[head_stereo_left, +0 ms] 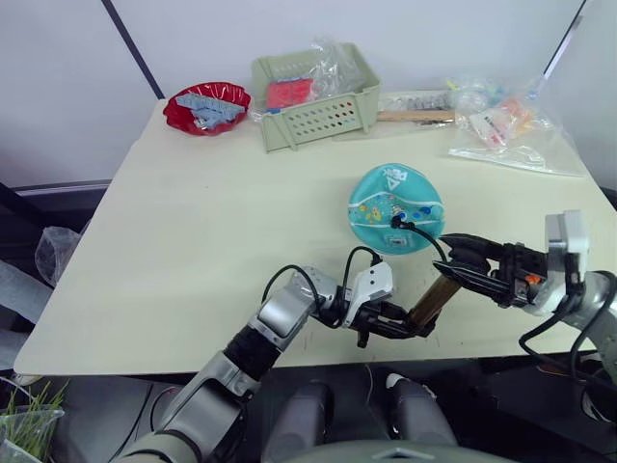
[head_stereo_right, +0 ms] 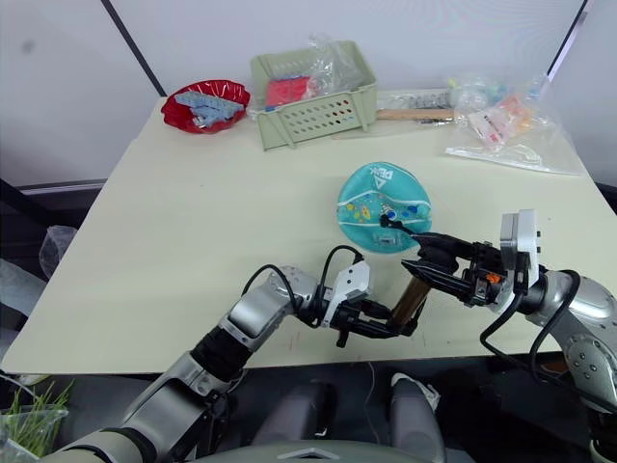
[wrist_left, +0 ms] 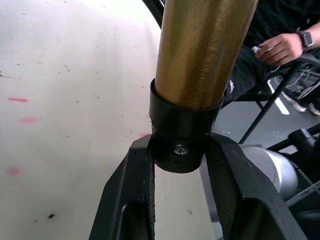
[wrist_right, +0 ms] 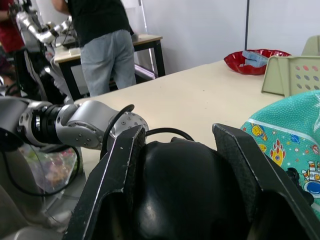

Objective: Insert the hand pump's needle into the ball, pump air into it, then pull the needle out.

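Left claw (head_stereo_left: 403, 328) sits low in the centre of the frame, just past the near edge of the bench (head_stereo_left: 193, 222), its two black fingers (wrist_left: 131, 190) closed on the lower black end cap of the hand pump (head_stereo_left: 436, 297). From the left wrist view the cap is squeezed between both pads, with the bronze-gold barrel rising out of it. Right claw (head_stereo_left: 461, 258) comes in from the lower right of the frame and clamps the pump's upper black end; the right wrist view shows that rounded black cap pressed between its fingers (wrist_right: 120, 170). Between the two claws the pump hangs tilted, lower end toward the left claw, upper end toward the right one, over the bench's near edge.

A thin black hose (head_stereo_left: 416, 231) curves from the pump's upper end up onto the ball (head_stereo_left: 395, 207), which rests on the bench right of centre, just beyond the right claw. The teal ball looks dome-shaped, with white lines, small cartoon prints and a white triangle logo. The needle (head_stereo_left: 394, 218) with its small black fitting lies on the ball's top surface; whether the pin is actually in the valve I cannot tell.

Toward the upper part of the frame stand a red bowl (head_stereo_left: 206, 107), a pale green basket (head_stereo_left: 318, 114), a wooden stick (head_stereo_left: 415, 116) and clear plastic bags (head_stereo_left: 506, 130)
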{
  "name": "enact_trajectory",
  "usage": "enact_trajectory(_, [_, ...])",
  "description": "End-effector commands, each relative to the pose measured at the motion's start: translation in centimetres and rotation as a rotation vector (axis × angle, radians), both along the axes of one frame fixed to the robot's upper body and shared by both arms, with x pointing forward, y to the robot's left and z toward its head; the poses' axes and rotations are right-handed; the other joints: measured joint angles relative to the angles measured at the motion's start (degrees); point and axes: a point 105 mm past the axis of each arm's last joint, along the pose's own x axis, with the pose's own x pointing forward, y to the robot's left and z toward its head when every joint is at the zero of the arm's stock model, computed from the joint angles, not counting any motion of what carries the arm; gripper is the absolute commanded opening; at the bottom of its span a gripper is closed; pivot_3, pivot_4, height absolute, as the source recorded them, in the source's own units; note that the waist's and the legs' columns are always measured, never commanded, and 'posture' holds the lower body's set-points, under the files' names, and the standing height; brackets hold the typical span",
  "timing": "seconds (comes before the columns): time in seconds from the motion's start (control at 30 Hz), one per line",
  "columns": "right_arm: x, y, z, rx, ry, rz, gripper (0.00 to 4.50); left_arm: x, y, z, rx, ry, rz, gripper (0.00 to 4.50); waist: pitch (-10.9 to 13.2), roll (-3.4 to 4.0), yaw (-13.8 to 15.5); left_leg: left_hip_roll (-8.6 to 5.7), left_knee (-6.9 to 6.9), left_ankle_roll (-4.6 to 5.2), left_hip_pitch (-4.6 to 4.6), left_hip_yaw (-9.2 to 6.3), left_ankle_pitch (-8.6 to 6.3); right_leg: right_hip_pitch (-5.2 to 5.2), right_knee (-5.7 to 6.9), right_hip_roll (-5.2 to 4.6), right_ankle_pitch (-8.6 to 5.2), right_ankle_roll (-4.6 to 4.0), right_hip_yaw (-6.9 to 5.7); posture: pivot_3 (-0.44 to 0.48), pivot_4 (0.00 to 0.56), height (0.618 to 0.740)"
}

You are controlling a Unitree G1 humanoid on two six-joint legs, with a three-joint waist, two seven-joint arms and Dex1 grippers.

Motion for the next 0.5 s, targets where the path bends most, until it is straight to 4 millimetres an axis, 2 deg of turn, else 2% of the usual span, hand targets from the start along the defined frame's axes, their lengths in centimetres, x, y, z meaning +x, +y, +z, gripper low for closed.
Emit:
enact_trajectory(0.03, [-0.6,0.4,0.1,-0.056,-0.075,0.037,1.67,1.3,-0.8,1.8,-0.118,-0.090,0.052,0.98,0.0,-0.02,0.1,0.00,0.00,0.00,-0.01,0.00,0.00,0.00,0.00,0.00,0.00,0.00,0.00,0.000,0.150,0.740])
enact_trajectory(0.07, [-0.7,0.3,-0.1,-0.078,-0.090,0.044,1.67,1.7,-1.0,2.0,-0.142,-0.094,0.079,0.98,0.0,-0.01,0.1,0.00,0.00,0.00,0.00,0.00,0.00,0.00,0.00,0.00,0.00,0.00,0.00,0.000,0.150,0.740])
enact_trajectory(0.27, [0.4,-0.9,-1.5,-0.196,-0.180,-0.006,1.67,1.9,-1.8,-0.6,-0.078,-0.176,0.063,0.98,0.0,-0.03,0.1,-0.02,0.00,-0.01,0.01,0.02,0.00,0.00,0.00,0.00,0.00,0.00,0.00,0.000,0.150,0.740])
enact_trajectory(0.37, [1.0,-1.0,-1.6,-0.148,-0.184,-0.050,1.67,2.9,-2.3,-1.1,-0.086,-0.178,0.119,0.98,0.0,-0.04,0.1,-0.03,0.02,-0.01,0.01,0.04,0.00,0.01,0.00,0.00,0.00,0.01,0.01,0.000,0.150,0.740])
enact_trajectory(0.5, [0.9,-1.2,-2.7,-0.191,-0.182,-0.034,1.67,3.2,-2.8,-2.2,-0.054,-0.213,0.104,0.98,0.0,-0.04,0.2,-0.04,0.03,0.00,0.01,0.04,0.00,0.00,0.00,0.00,0.00,0.01,0.00,0.000,0.150,0.740])
